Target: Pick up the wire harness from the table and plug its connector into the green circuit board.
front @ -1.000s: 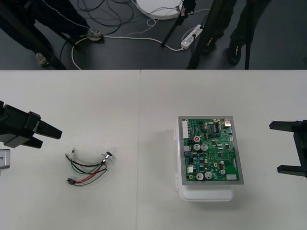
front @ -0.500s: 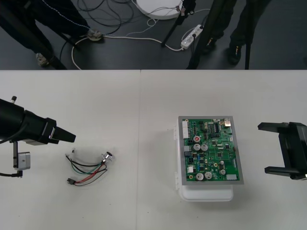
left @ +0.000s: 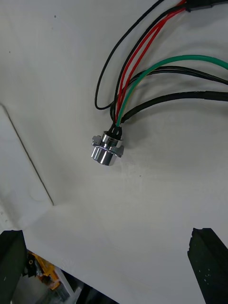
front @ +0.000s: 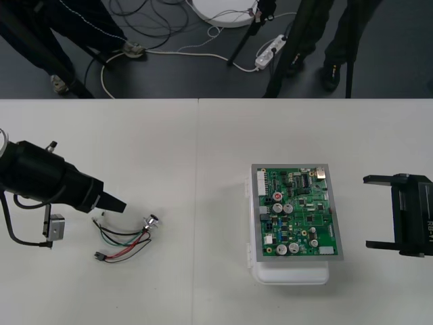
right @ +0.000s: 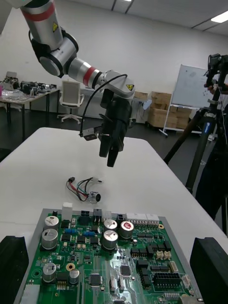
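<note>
The wire harness (front: 125, 238) lies loose on the table's left half, its red, black and green wires curled between a round metal socket (front: 152, 222) and a small black plug (front: 99, 256). My left gripper (front: 115, 203) hangs just above its far left end, pointing down at it, open. In the left wrist view the socket (left: 107, 149) lies between the widely spread fingers (left: 209, 259), ahead of them. The green circuit board (front: 295, 211) sits on its white base (front: 291, 274) right of centre. My right gripper (front: 380, 211) stands open just right of the board, holding nothing.
A seam in the table (front: 197, 203) runs between the harness and the board. The right wrist view looks across the board (right: 104, 266) to the harness (right: 85, 187) and the left gripper (right: 111, 152) over it. Cables and tripod legs stand on the floor beyond the far edge.
My left arm has swung in from the left edge to the right and lower, ending over the harness. My right gripper has shifted inward toward the board.
</note>
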{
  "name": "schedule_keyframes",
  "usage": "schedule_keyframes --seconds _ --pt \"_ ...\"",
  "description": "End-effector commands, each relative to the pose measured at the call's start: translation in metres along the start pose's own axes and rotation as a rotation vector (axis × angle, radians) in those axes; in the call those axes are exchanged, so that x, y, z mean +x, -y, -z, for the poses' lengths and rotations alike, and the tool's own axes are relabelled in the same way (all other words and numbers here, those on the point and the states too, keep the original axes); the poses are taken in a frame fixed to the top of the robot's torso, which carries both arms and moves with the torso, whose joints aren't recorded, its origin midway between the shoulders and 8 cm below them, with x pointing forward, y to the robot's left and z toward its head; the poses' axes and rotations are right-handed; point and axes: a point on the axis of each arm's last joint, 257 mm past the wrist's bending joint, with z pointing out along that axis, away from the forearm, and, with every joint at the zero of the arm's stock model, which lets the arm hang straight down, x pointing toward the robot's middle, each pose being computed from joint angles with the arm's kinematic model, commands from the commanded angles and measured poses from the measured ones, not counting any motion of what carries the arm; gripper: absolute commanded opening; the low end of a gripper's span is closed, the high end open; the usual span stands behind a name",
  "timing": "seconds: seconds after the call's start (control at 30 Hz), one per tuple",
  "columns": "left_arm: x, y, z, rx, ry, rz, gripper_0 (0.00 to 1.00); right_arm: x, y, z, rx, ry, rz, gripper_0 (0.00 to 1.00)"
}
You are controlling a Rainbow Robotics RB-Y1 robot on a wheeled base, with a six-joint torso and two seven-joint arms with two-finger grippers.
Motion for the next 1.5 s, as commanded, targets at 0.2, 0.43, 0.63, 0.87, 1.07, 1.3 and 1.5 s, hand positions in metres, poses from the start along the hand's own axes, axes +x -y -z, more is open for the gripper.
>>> schedule_keyframes --seconds 0.2,0.43,0.63,0.87,1.07,1.3,1.5 --pt "0.043 0.015 -0.033 0.018 -0.125 -0.259 1.0 -0.002 0.01 0.013 -0.01 -0.032 0.034 1.0" --pt "0.048 0.01 -0.044 0.026 -0.11 -0.388 1.0 -0.002 0.019 0.013 0.007 -0.032 -0.023 1.0" --pt "0.03 0.0 -0.064 -0.003 -0.04 -0.426 1.0 -0.004 0.025 0.013 -0.013 -0.044 -0.083 1.0" --pt "0.016 -0.003 -0.079 -0.01 -0.01 -0.429 1.0 -0.003 0.027 0.014 -0.018 -0.045 -0.154 1.0" --pt "0.022 -0.006 -0.089 -0.006 -0.038 -0.422 1.0 -0.003 0.027 0.013 -0.021 -0.041 -0.154 1.0" --pt "0.021 -0.011 -0.106 -0.005 -0.045 -0.42 1.0 -0.006 0.024 0.008 -0.028 -0.012 -0.156 1.0" --pt "0.017 -0.01 -0.113 0.003 -0.042 -0.414 1.0 -0.004 0.02 0.007 -0.04 -0.012 -0.145 1.0"
